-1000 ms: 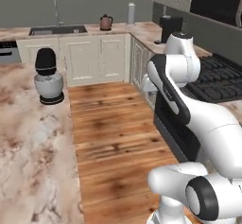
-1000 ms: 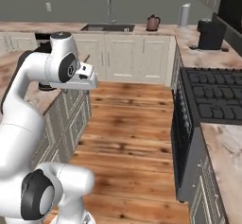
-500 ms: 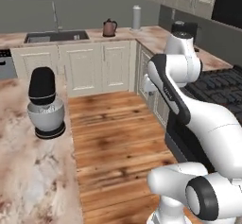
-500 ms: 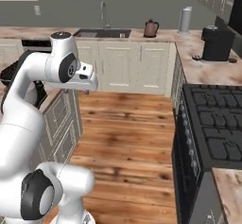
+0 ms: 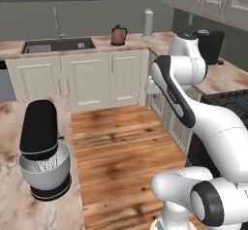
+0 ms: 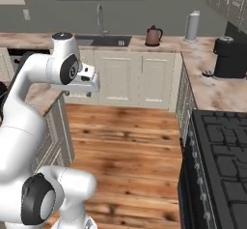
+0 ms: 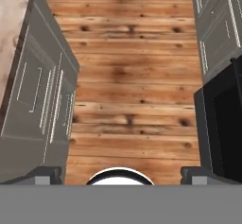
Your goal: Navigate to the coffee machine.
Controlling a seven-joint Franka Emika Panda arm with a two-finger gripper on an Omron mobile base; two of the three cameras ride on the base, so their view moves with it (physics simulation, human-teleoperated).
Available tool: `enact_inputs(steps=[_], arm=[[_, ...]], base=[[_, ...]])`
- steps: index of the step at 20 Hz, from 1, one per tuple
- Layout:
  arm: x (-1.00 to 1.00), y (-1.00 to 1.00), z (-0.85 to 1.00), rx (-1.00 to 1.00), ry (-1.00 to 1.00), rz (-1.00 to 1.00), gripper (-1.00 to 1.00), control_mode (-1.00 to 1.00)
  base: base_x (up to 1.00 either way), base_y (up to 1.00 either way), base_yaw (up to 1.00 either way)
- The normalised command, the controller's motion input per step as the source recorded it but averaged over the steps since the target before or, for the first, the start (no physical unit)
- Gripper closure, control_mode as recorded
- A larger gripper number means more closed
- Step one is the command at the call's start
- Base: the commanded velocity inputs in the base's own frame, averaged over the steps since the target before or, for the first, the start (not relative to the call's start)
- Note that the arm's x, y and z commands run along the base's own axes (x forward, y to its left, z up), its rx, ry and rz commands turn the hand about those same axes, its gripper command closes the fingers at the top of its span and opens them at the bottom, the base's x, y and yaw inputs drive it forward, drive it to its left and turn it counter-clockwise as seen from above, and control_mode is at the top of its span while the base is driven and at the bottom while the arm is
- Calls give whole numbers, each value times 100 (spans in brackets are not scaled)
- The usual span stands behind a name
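One coffee machine (image 6: 229, 58) stands on the right-hand counter (image 6: 212, 90), beyond the black stove (image 6: 222, 170) and near the corner; also seen at (image 5: 211, 45). Gripper (image 6: 89, 84) hangs over the wooden floor (image 6: 130, 141), away from any counter. In the hand view its fingertips (image 7: 45, 175) sit spread far apart, nothing between them. Kettle (image 6: 153, 35) rests on the back counter, right of the sink (image 6: 103, 40). Stand mixer (image 5: 44, 151) occupies the left island.

The floor (image 7: 127, 76) is showing knotty brown wood planks; the countertop (image 6: 212, 90) is looking like veined marble; the coffee machine (image 6: 230, 57) is appearing matt black.
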Motion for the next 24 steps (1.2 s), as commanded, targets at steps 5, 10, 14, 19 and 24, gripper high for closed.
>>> enact_inputs(steps=[5,10,14,19,24], arm=[[0,0,0,0,0,0,-100,100],[0,0,0,0,0,0,-100,100],[0,0,0,0,0,0,-100,100],[0,0,0,0,0,0,-100,100],[0,0,0,0,0,0,-100,100]], base=[[100,-12,0],[100,-6,-1],[100,0,-7],[100,0,-19],[100,0,-39]])
